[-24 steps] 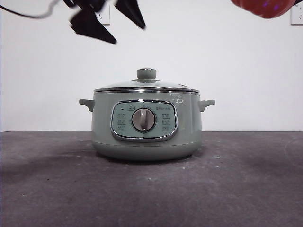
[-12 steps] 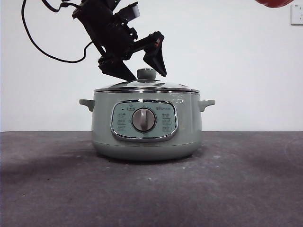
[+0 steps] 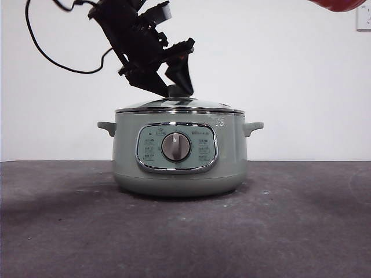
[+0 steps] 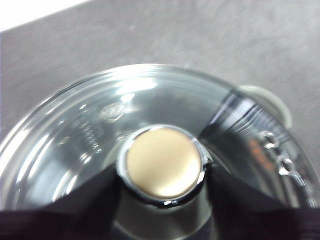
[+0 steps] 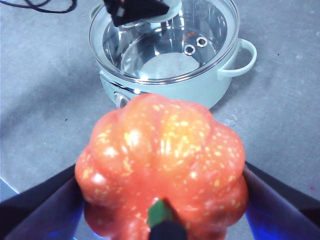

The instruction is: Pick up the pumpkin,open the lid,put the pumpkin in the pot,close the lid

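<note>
Sage-green and round, the electric cooking pot (image 3: 179, 159) stands in the middle of the dark grey tabletop (image 3: 185, 231), its chrome-framed control panel and silver dial (image 3: 175, 146) facing the front camera and a small handle sticking out at each side. The shallow domed glass lid (image 3: 179, 106) with its chrome rim sits closed on the pot's rim.

From the upper left of the front view the left claw (image 3: 175, 87) reaches down at a slant, a black cable (image 3: 55, 55) looping behind its arm. Its two black jaws stand on either side of the lid's round pale-green knob (image 3: 179, 90). In the left wrist view the knob (image 4: 163, 164) fills the space between the two dark jaws, which press up against its chrome collar from both sides, so the claw appears closed on the knob, though the picture is blurred at the edges. The lid is level and not raised.

Well apart from the pot, the right claw (image 5: 160, 200) is clamped on the small orange-red ribbed toy pumpkin (image 5: 162, 167), one dark jaw against each flank, the green stem (image 5: 159, 214) pointing toward the wrist camera. That view looks past the pumpkin to the pot (image 5: 200, 87) and to the left claw at the lid. In the front view only the pumpkin's lower curve (image 3: 339, 4) shows, at the top right corner, higher than the lid.
</note>
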